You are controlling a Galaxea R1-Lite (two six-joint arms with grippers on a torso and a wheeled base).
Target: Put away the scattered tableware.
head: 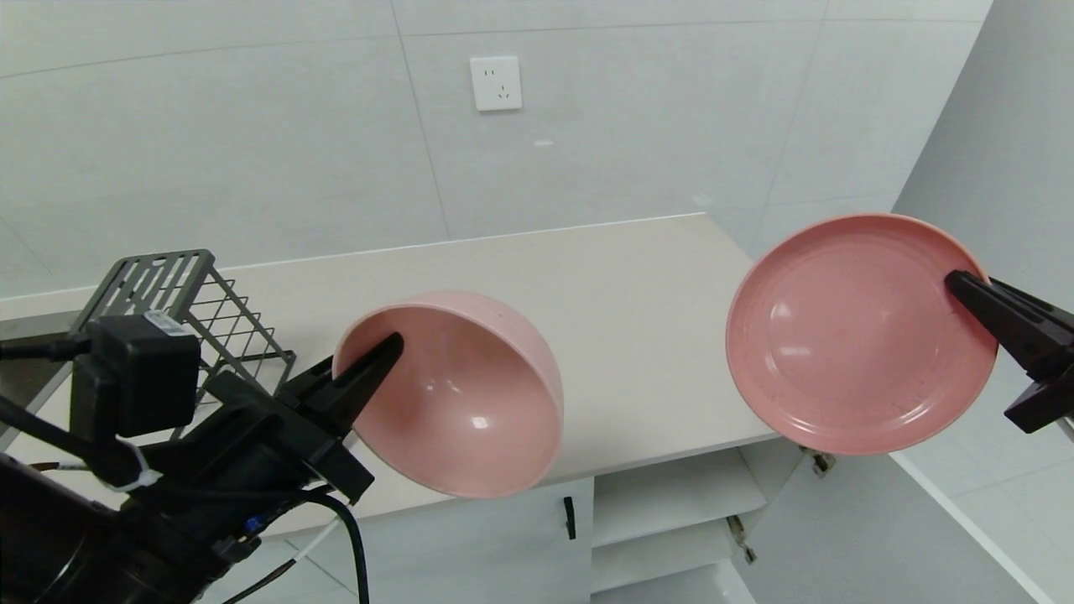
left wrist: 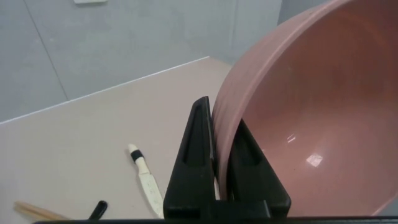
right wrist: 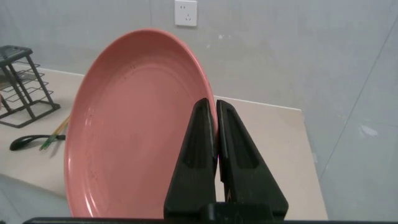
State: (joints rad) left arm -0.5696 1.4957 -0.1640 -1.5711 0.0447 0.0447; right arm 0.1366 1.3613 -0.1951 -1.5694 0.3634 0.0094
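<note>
Pink glossy plastic bowl (head: pixel 470 394) hangs tipped on its side above the front edge of the beige countertop (head: pixel 621 302), its rim pinched between the black fingers of the left gripper (head: pixel 388 346) (one finger inside, one outside). The right gripper (head: pixel 961 285) is clamped on the rim of a flat round pink plate (head: pixel 847 335), held nearly upright in the air just past the countertop's right front corner. A dark wire rack (head: pixel 189 294) stands at the countertop's left end. A cream-handled utensil (left wrist: pixel 144 177) and wooden chopsticks (left wrist: pixel 31 210) lie flat on the countertop.
</note>
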